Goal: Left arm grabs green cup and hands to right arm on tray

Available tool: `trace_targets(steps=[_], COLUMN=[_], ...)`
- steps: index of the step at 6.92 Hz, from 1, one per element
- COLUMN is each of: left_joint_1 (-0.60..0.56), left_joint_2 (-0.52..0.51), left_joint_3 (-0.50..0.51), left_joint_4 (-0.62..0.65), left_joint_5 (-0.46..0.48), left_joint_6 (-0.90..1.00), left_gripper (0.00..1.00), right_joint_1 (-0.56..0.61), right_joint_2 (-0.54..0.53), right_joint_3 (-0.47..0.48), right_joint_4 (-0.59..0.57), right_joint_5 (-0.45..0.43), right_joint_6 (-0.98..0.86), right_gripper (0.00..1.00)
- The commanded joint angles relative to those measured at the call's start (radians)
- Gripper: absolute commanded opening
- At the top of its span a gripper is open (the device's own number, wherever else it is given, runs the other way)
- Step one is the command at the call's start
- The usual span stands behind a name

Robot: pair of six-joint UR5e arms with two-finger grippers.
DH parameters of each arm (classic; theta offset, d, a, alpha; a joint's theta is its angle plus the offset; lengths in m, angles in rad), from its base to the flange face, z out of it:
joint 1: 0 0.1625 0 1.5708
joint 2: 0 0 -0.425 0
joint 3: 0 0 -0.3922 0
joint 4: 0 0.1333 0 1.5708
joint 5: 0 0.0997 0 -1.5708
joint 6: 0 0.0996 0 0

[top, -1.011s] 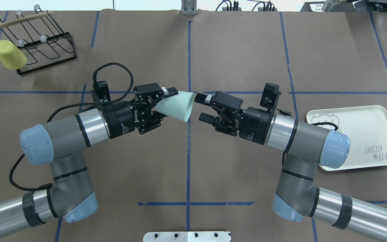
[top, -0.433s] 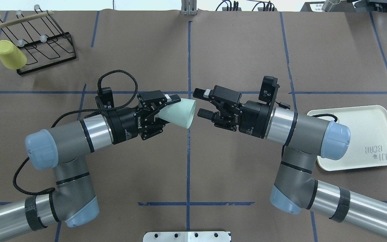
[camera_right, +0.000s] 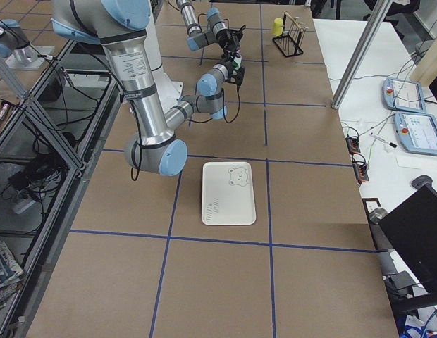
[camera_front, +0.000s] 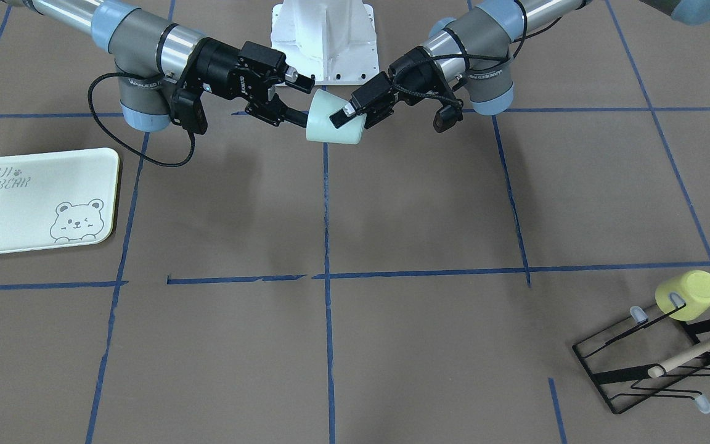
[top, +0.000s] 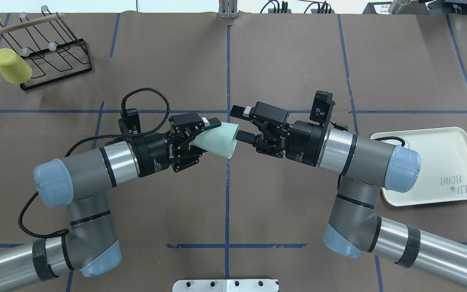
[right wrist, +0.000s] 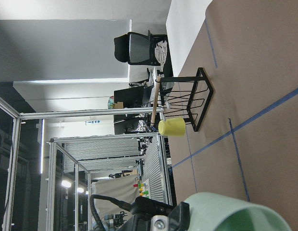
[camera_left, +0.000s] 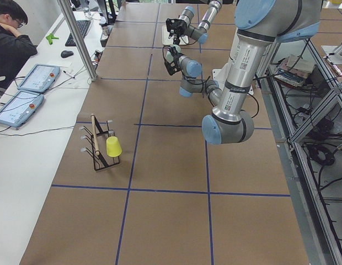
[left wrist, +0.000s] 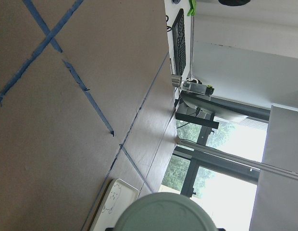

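Observation:
The pale mint green cup (top: 219, 140) is held lying on its side above the table's centre line, mouth toward the right arm. My left gripper (top: 206, 137) is shut on its base end; it also shows in the front-facing view (camera_front: 355, 110) with the cup (camera_front: 333, 126). My right gripper (top: 239, 123) is open right at the cup's mouth, one finger (top: 245, 137) at the rim and the other above it; I cannot tell if they touch. The cream tray (top: 432, 150) lies empty at the right, behind the right arm's elbow.
A black wire rack (top: 51, 52) stands at the far left corner with a yellow-green cup (top: 11, 65) upside down on one prong. The robot's base plate (top: 225, 285) is at the near edge. A seated person (camera_left: 11, 33) shows beyond the table.
Both arms moved toward each other. The left gripper carried the cup slightly right and nearer; the open right gripper closed the gap and now reaches the cup's mouth.

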Motion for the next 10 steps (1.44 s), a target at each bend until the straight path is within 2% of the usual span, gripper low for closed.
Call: trace_targets(steps=[1,4,6,7,9,10], left_joint_1=[0.015,0.021,0.021,0.021,0.019,0.019], left_joint_2=[-0.013,-0.014,-0.014,-0.014,-0.016,-0.017], left_joint_3=[0.001,0.003,0.001,0.001,0.000,0.001], left_joint_4=[0.001,0.003,0.006,0.006,0.006,0.006], left_joint_5=[0.003,0.004,0.004,0.004,0.004,0.004], left_joint_6=[-0.003,-0.001,-0.001,-0.003,-0.003,-0.003], left_gripper=[0.58,0.58,0.58,0.58,0.58,0.58], right_joint_1=[-0.001,-0.001,-0.004,-0.012,-0.019,-0.024], right_joint_2=[0.005,0.007,0.007,0.005,0.004,0.005], right_joint_3=[-0.003,0.000,0.000,0.000,-0.002,0.000], right_joint_4=[-0.007,-0.019,-0.024,-0.023,-0.023,-0.023], right_joint_5=[0.000,0.000,0.001,0.001,0.001,0.003], right_joint_6=[0.001,-0.001,-0.004,-0.004,-0.007,-0.008], right_gripper=[0.99,0.98,0.87,0.73,0.70,0.65])
